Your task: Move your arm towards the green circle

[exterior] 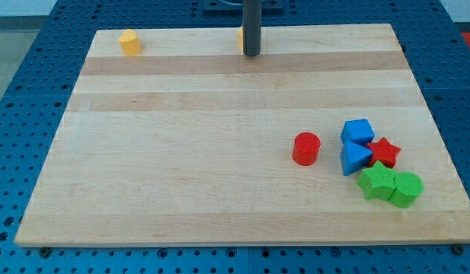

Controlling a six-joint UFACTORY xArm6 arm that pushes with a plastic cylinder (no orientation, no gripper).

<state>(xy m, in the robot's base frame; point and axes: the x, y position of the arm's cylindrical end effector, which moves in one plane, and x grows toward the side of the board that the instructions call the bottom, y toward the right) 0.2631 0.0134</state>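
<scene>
Eight small coloured blocks lie on the pale wooden board (219, 137), and my tip (251, 54) stands near the board's top edge, a little right of centre in the view. No claw exists on this arm: it ends in a plain dark rod, so nothing about it is apart, together or clamped on anything.

Just to the view's left of my tip, partly hidden behind the rod, sits an orange block (241, 39) whose shape cannot be made out; whether it touches the rod is unclear. Farther to the view's left of my tip, at about the same height, rests a yellow-orange block with angled top corners (129, 43), well apart from the rod.

Everything else is well apart from my tip, toward the view's bottom right. The green round cylinder block (407, 189), the task's green circle, lies farthest from my tip, near the board's lower right corner. Touching it on its left is a green star-like block (377, 181). Above these, closer to my tip, sit a blue triangular block (354, 158), a blue cube-like block (358, 132) and a red star block (385, 151), all bunched together. A red cylinder block (306, 148) stands alone just left of that cluster.
</scene>
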